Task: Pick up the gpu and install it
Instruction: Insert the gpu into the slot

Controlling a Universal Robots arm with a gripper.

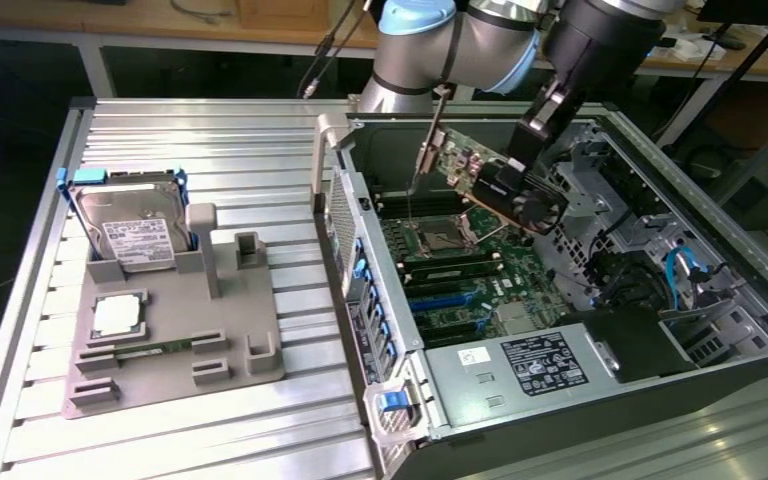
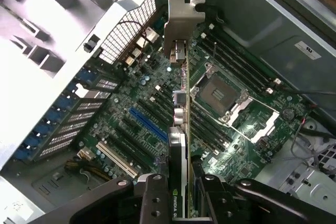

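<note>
1. The grey robot arm, with a pale blue joint cap, enters from the top of the exterior view.
2. Its dark wrist slants down toward the exterior view's left.
3. The black hand presses both fingers against the gpu, gripping it edge-on.

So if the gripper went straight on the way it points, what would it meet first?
Probably the motherboard, beside the processor socket; the gpu in the gripper would touch first. Depth unclear.

One gpu, one hard drive
</note>
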